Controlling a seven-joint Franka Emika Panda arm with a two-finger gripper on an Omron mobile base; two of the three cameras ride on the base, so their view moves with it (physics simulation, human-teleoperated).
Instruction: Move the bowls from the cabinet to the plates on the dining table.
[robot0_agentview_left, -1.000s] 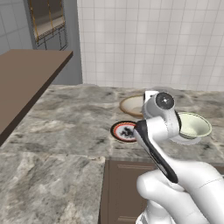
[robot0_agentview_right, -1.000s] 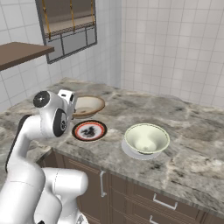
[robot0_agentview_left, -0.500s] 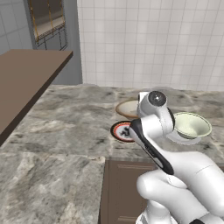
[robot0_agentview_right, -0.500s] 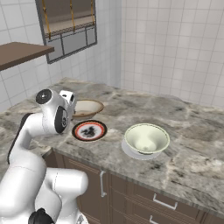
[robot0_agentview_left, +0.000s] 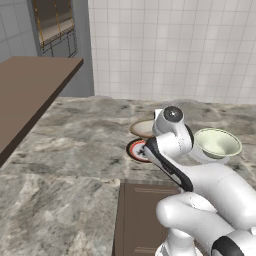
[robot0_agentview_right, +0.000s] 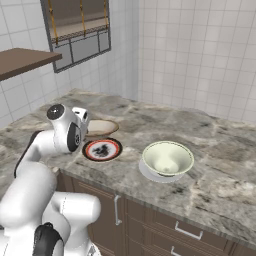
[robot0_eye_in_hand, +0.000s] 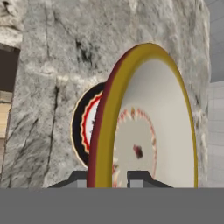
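**Tan Bowl Gripped on Edge Beside the Red-Rimmed Plate**

While the arm reaches over the dining table (robot0_agentview_right: 210, 150), the gripper (robot0_eye_in_hand: 111, 177) is clamped on the rim of the tan bowl (robot0_eye_in_hand: 144, 127). As the hand view shows, one dark fingertip sits on each side of the brownish rim, so the jaws are closed on the bowl's edge and are not fully together.

Layout, left to right, in the right base view:

1. The arm's white wrist and dark joint stand at the left, over the front part of the stone top.
2. The tan bowl (robot0_agentview_right: 100, 127) is just behind the wrist, partly hidden by it. Whether the bowl touches the stone cannot be determined.
3. The red-rimmed plate (robot0_agentview_right: 102, 149) lies flat on the table, just in front of the tan bowl. Its dark centre is uncovered.
4. The cream-white bowl (robot0_agentview_right: 167, 158) sits upright on the white plate (robot0_agentview_right: 150, 173), right of the red-rimmed plate and apart from it.

In the left base view, the tan bowl (robot0_agentview_left: 141, 128) shows behind the wrist, the red-rimmed plate (robot0_agentview_left: 135, 150) just beside it, and the cream-white bowl (robot0_agentview_left: 217, 143) farther right.

In the hand view, the red-rimmed plate (robot0_eye_in_hand: 85, 127) appears behind the held bowl.
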